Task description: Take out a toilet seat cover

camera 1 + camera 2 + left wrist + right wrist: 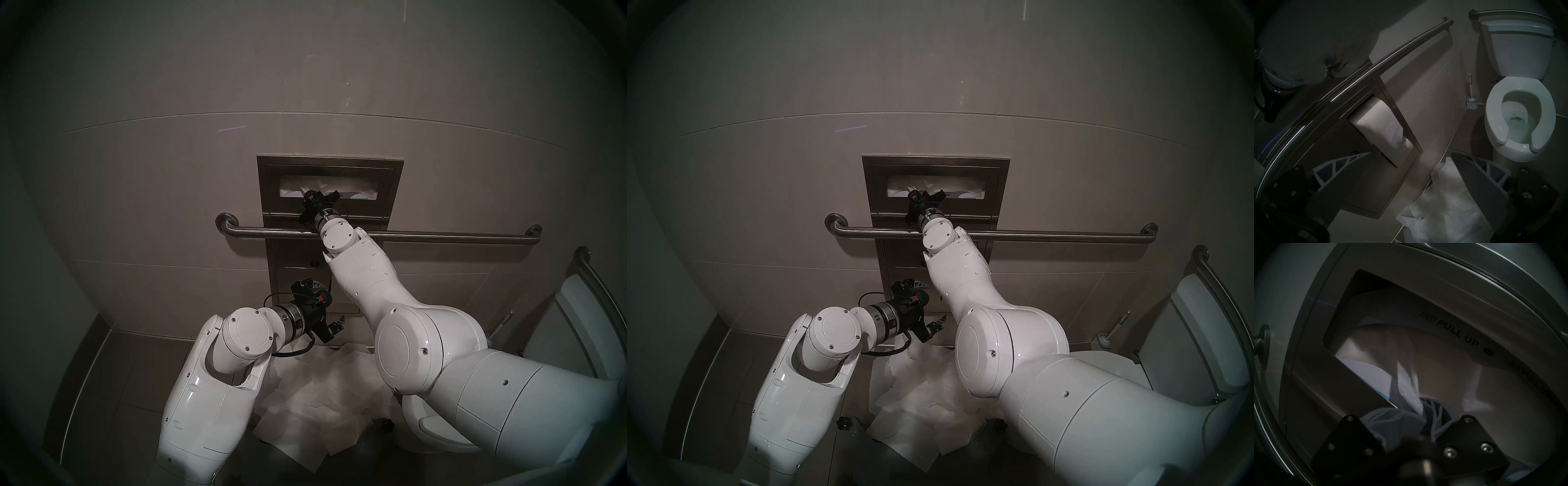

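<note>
Right fingers [1421,410] pinch toilet seat cover [1407,387] at dispenser [1466,285]; left fingers [1474,171] spread

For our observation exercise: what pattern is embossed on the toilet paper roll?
A flower pattern on the white toilet paper roll, clearest in the left wrist view.

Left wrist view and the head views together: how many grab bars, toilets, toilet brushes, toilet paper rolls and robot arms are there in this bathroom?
Grab bars: 2 (long wall bar, bar behind the tank)
Toilet: 1
Toilet brush: 1
Toilet paper roll: 1
Robot arms: 2 (left arm, right arm)
Total: 7
</note>
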You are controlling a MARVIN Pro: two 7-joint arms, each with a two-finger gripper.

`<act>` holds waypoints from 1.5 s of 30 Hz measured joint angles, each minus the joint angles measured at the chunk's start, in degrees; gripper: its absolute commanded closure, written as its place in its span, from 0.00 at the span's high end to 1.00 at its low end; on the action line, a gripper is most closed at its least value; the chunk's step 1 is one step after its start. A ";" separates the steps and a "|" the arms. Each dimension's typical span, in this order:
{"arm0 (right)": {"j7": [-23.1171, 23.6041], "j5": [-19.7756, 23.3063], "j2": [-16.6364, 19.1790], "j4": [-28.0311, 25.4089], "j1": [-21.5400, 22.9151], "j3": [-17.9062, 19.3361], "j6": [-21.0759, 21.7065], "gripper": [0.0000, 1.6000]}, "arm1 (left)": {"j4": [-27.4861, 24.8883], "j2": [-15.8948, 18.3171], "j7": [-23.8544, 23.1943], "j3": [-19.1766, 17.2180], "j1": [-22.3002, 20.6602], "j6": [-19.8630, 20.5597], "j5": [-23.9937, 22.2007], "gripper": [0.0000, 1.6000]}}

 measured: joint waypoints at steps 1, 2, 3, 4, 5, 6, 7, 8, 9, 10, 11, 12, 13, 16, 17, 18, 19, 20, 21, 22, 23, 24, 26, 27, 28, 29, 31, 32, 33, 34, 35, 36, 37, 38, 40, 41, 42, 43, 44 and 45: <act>-0.35 -1.19 0.23 -0.34 -0.22 -1.09 -0.84 0.00 | 0.00 0.00 0.00 0.00 0.00 0.00 0.00 1.00; -0.51 -1.86 0.33 -0.58 -0.32 -1.72 -1.33 0.00 | 0.00 0.00 0.00 0.00 0.00 0.00 0.00 1.00; -0.90 -3.13 0.45 -1.11 -0.38 -2.99 -2.38 0.00 | 0.00 0.00 0.00 0.00 0.00 0.00 0.00 1.00; -1.09 -3.81 0.50 -1.52 -0.38 -3.64 -2.91 0.00 | -0.01 0.00 0.00 0.00 0.01 0.00 0.00 1.00; -1.53 -5.11 0.61 -2.35 -0.36 -4.98 -4.03 0.00 | -0.01 0.01 0.00 0.00 0.01 0.00 0.00 1.00; -1.75 -5.75 0.68 -2.82 -0.36 -5.64 -4.62 0.00 | -0.01 0.01 0.00 0.00 0.01 0.00 0.00 1.00; -2.03 -6.35 0.77 -3.22 -0.35 -6.25 -5.17 0.00 | -0.01 0.01 0.00 0.00 0.01 0.00 0.00 1.00; -2.40 -7.18 0.91 -3.73 -0.33 -7.07 -5.92 0.00 | -0.01 0.01 0.00 0.00 0.01 0.00 0.00 1.00; -2.80 -8.05 1.10 -4.28 -0.35 -7.97 -6.74 0.00 | -0.01 0.01 0.00 0.00 0.01 0.00 0.00 1.00; -3.07 -9.15 1.38 -4.70 -0.50 -8.93 -7.34 0.00 | -0.01 0.01 0.00 0.00 0.01 0.00 0.00 1.00; -3.47 -10.06 1.69 -5.09 -0.87 -9.72 -7.99 0.00 | -0.02 0.02 0.00 0.00 0.01 0.00 0.00 1.00; -3.79 -10.57 1.87 -5.33 -1.06 -10.15 -8.40 0.00 | -0.04 0.02 -0.01 0.00 0.01 0.00 0.00 1.00; -4.38 -11.36 2.18 -5.79 -1.40 -10.80 -9.02 0.00 | -0.08 0.03 -0.03 0.00 0.01 0.00 0.00 1.00; -5.72 -12.72 2.78 -7.09 -2.13 -11.81 -9.96 0.00 | -0.15 0.03 -0.08 0.00 0.01 0.01 0.00 1.00; -6.24 -13.04 2.98 -7.50 -2.26 -12.02 -10.22 0.00 | -0.17 0.04 -0.10 0.00 0.01 0.01 0.00 1.00; -6.92 -13.48 3.29 -8.21 -2.44 -12.28 -10.51 0.00 | -0.21 0.04 -0.13 0.00 0.01 0.02 0.00 1.00; -7.38 -13.74 3.51 -8.74 -2.56 -12.44 -10.71 0.39 | -0.23 0.05 -0.15 0.00 0.01 0.02 0.00 1.00; -7.71 -13.95 3.69 -9.19 -2.66 -12.54 -10.85 0.82 | -0.25 0.05 -0.18 0.00 0.01 0.02 0.00 1.00; -8.16 -14.21 4.00 -10.01 -2.88 -12.66 -11.09 1.00 | -0.28 0.05 -0.22 0.00 0.01 0.02 0.00 1.00; -8.38 -14.33 4.15 -10.47 -3.02 -12.71 -11.21 1.00 | -0.30 0.06 -0.25 0.00 0.01 0.02 0.00 1.00; -8.68 -14.49 4.35 -11.05 -3.20 -12.77 -11.34 1.00 | -0.33 0.06 -0.30 0.00 0.01 0.02 0.00 1.00; -8.95 -14.67 4.57 -11.80 -3.46 -12.82 -11.42 1.00 | -0.37 0.07 -0.36 0.00 0.01 0.02 0.00 1.00; -9.26 -14.88 4.82 -12.80 -3.85 -12.84 -11.46 1.00 | -0.41 0.07 -0.46 0.00 0.01 0.02 0.00 1.00; -9.30 -14.91 4.92 -13.17 -4.01 -12.83 -11.46 1.00 | -0.44 0.07 -0.52 0.00 0.01 0.02 0.00 1.00; -9.30 -14.92 5.01 -13.83 -4.32 -12.75 -11.44 1.00 | -0.46 0.08 -0.59 -0.01 0.01 0.03 0.00 1.00; -9.23 -14.88 5.04 -14.64 -4.75 -12.45 -11.36 1.00 | -0.50 0.08 -0.67 -0.01 0.01 0.04 0.00 1.00; -8.81 -14.31 5.03 -15.99 -5.63 -11.66 -10.94 1.00 | -0.56 0.08 -0.80 -0.02 0.02 0.05 0.00 1.00; -8.55 -13.99 5.00 -16.36 -5.93 -11.34 -10.74 1.00 | -0.57 0.09 -0.83 -0.02 0.02 0.06 0.00 1.00; -7.84 -13.29 4.91 -16.90 -6.50 -10.65 -10.32 1.00 | -0.61 0.09 -0.89 -0.02 0.02 0.06 0.00 1.00; -7.39 -12.93 4.86 -17.13 -6.79 -10.29 -10.07 1.00 | -0.62 0.09 -0.92 -0.02 0.02 0.06 0.00 1.00; -6.82 -12.48 4.81 -17.36 -7.15 -9.86 -9.76 1.00 | -0.64 0.09 -0.95 -0.02 0.02 0.07 0.00 1.00; -5.79 -11.64 4.67 -17.53 -7.70 -9.09 -9.30 1.00 | -0.66 0.09 -1.00 -0.02 0.02 0.07 0.00 1.00; -4.72 -10.48 4.49 -17.52 -8.21 -8.17 -8.81 1.00 | -0.68 0.09 -1.04 -0.03 0.02 0.07 0.00 1.00; -4.43 -10.15 4.43 -17.50 -8.35 -7.91 -8.67 1.00 | -0.68 0.09 -1.05 -0.03 0.02 0.07 0.00 1.00; -2.98 -8.24 4.12 -17.17 -9.14 -6.21 -8.08 1.00 | -0.70 0.09 -1.12 -0.03 0.02 0.07 0.01 1.00; -2.46 -7.49 4.00 -16.99 -9.49 -5.57 -7.96 1.00 | -0.71 0.09 -1.15 -0.04 0.02 0.07 0.01 1.00; -2.14 -7.06 3.91 -16.90 -9.66 -5.22 -7.85 1.00 | -0.72 0.09 -1.17 -0.04 0.02 0.07 0.01 1.00; -1.85 -6.73 3.85 -16.75 -9.85 -4.89 -7.75 1.00 | -0.73 0.09 -1.19 -0.04 0.03 0.07 0.01 1.00; -1.44 -6.32 3.81 -16.44 -10.14 -4.46 -7.60 1.00 | -0.74 0.09 -1.21 -0.04 0.03 0.08 0.02 1.00; -1.10 -5.99 3.79 -16.07 -10.39 -4.08 -7.48 1.00 | -0.74 0.09 -1.23 -0.04 0.03 0.08 0.02 1.00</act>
